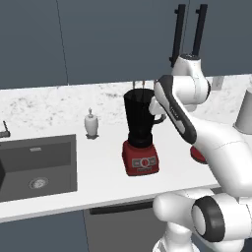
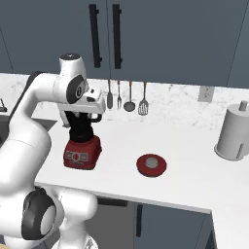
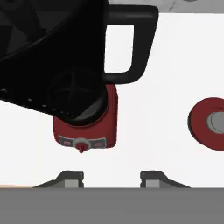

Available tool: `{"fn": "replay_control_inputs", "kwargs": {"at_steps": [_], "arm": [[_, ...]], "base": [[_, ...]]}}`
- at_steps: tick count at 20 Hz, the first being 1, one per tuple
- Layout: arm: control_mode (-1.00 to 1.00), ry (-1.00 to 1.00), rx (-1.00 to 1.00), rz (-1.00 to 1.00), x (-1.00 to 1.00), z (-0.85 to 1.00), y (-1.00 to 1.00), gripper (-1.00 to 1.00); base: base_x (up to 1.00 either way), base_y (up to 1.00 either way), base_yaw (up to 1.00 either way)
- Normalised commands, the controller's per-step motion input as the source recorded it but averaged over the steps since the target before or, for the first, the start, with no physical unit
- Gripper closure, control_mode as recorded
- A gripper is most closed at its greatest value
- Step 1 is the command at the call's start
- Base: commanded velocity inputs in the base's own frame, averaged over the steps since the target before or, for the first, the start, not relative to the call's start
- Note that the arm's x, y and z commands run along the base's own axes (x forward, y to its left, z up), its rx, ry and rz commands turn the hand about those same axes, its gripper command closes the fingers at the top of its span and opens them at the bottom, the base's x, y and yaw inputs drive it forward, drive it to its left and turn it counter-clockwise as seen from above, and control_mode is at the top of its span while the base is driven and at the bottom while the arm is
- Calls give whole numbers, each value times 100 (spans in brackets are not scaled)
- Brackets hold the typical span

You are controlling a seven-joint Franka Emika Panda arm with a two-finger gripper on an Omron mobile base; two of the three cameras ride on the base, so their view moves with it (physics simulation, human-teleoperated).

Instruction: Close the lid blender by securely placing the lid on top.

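The blender (image 1: 141, 129) is a dark translucent jar with a side handle on a red base (image 1: 141, 160), standing mid-counter with its top uncovered. In the hand view I look down into the jar (image 3: 48, 57), past its handle (image 3: 131, 48) to the red base (image 3: 87, 131). The lid (image 2: 151, 165), a red disc with a grey knob, lies flat on the counter to the blender's right; it also sits at the hand view's right edge as the lid (image 3: 210, 123). My gripper (image 3: 111, 178) hovers in front of the jar, slightly to its right, open, with nothing between its fingers.
A sink (image 1: 37, 167) is sunk into the counter at the left, with a small white bottle (image 1: 91, 124) beside it. A grey paper-towel cylinder (image 2: 236, 133) stands at the far right. Utensils (image 2: 129, 97) hang on the back wall. Dark cabinets hang above.
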Motion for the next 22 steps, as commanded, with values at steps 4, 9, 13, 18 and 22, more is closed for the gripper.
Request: {"fn": "replay_control_inputs", "kwargs": {"at_steps": [4,9,13,18,22], "arm": [[-100,-8,0,0,-24,0,0,-100],[-100,-21,5,0,-74,-17,-35,-100],[-100,-8,15,-5,-45,-18,-100,-100],[-100,3,8,-11,0,-34,-100,-100],[-100,13,1,-5,21,-72,-70,-100]], "base": [[0,0,0],[0,0,0],[0,0,0],[0,0,0],[0,0,0]]}}
